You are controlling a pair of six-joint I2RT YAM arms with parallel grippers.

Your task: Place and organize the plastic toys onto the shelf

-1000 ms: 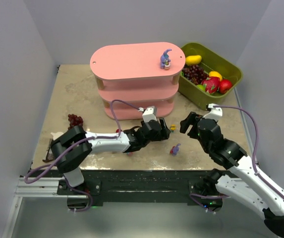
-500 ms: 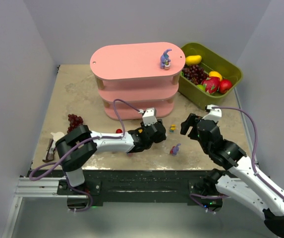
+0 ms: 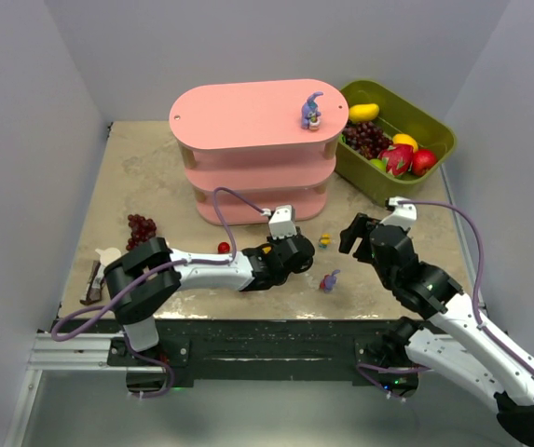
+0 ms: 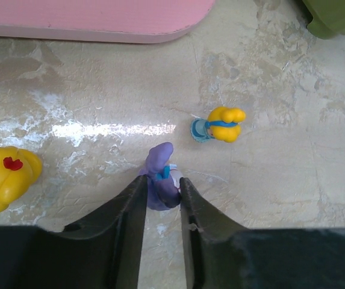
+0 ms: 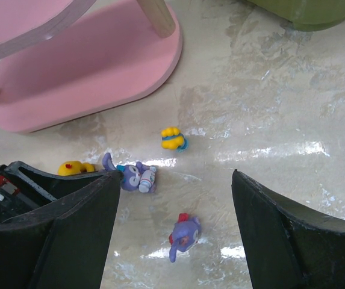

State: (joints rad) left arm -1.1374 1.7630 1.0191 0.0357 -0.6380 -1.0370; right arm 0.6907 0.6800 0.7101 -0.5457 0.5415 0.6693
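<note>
My left gripper (image 4: 162, 180) lies low on the table and is shut on a purple-blue bunny (image 4: 159, 161) lying on its side; the bunny also shows in the right wrist view (image 5: 135, 177). In the top view the left gripper (image 3: 300, 259) is in front of the pink shelf (image 3: 248, 116). One purple bunny (image 3: 311, 110) stands on the shelf's top board. Another purple bunny (image 3: 329, 279) lies on the table, below my open, empty right gripper (image 3: 355, 233); it shows between the right fingers (image 5: 183, 233). A yellow toy with a blue band (image 4: 220, 124) lies just beyond the held bunny.
A yellow toy with a red mark (image 4: 6, 179) lies left of the left fingers. A small red toy (image 3: 224, 247) sits by the left forearm. A dark grape bunch (image 3: 140, 226) lies at the left. The olive-green bin (image 3: 434, 126) of fake fruit stands right of the shelf.
My left gripper has shifted slightly toward the near edge and lower, and the small red toy now shows beside its forearm. The right arm has barely moved.
</note>
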